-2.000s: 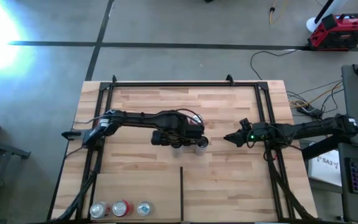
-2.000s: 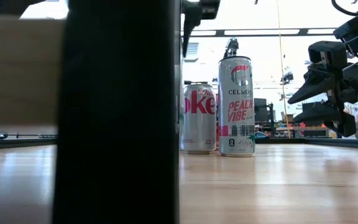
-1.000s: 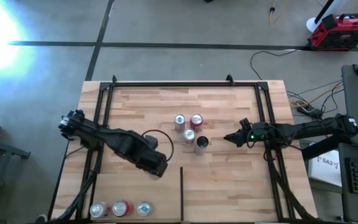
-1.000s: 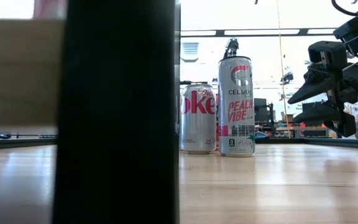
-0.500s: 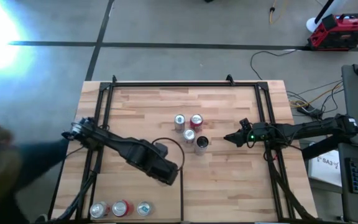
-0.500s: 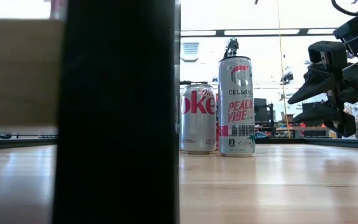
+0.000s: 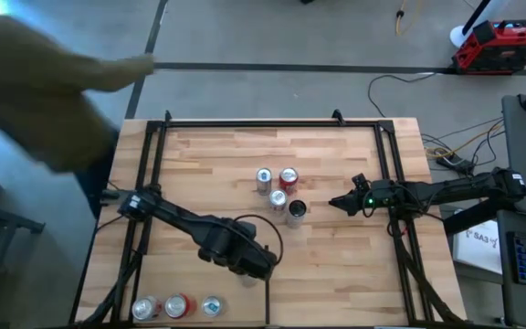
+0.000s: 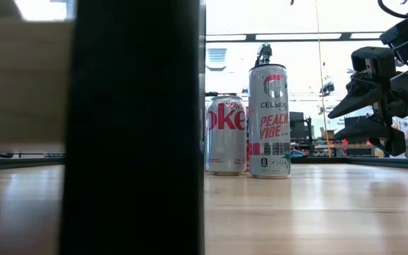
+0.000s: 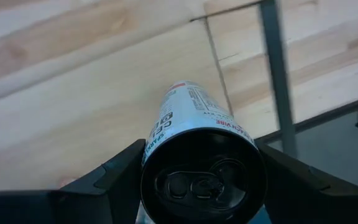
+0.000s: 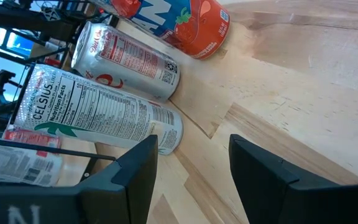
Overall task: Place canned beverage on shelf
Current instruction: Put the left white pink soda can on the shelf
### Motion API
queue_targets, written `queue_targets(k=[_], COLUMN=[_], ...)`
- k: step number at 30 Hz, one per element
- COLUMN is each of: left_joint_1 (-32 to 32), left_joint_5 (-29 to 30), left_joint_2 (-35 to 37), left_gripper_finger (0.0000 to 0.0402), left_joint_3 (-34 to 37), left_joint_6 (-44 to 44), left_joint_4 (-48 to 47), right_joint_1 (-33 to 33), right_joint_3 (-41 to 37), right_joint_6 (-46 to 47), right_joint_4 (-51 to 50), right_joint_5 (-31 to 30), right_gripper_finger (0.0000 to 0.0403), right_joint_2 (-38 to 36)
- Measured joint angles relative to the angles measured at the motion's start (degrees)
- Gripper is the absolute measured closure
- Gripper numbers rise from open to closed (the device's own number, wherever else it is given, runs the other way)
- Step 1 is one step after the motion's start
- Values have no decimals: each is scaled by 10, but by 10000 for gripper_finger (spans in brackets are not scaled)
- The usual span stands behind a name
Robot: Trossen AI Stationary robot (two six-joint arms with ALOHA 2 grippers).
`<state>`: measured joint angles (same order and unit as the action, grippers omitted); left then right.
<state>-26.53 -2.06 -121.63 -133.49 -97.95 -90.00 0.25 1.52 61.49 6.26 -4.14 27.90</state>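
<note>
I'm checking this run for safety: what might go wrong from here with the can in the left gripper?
1. The left gripper holds the slim can right beside the black divider strip. The can may knock the strip when set down.
2. A person's sleeve reaches over the floor by the table's far left corner, near the left arm's base. A swing of that arm might strike it.

left gripper (image 7: 261, 267) raised over shelf (image 7: 336, 247), just beside divider strip (image 7: 267, 283) | can (image 9: 197, 146) between its fingers | four-can cluster (image 7: 278, 192) beyond it, between both grippers | right gripper (image 7: 334, 202) beside cluster | three cans (image 7: 177, 306) at shelf edge, behind left gripper
</note>
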Motion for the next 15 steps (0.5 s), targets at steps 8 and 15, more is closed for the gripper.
queue_targets(k=[8, 15], left_joint_1=[-20, -35], left_joint_5=[0, -1], left_joint_2=[0, 0], left_gripper_finger=[161, 161], left_joint_3=[0, 0], left_joint_6=[-33, 1], left_joint_4=[5, 6], right_joint_1=[0, 0], right_joint_3=[0, 0], right_joint_6=[0, 0], right_joint_4=[0, 0], right_joint_5=[0, 0], right_gripper_finger=[220, 220], right_joint_2=[0, 0])
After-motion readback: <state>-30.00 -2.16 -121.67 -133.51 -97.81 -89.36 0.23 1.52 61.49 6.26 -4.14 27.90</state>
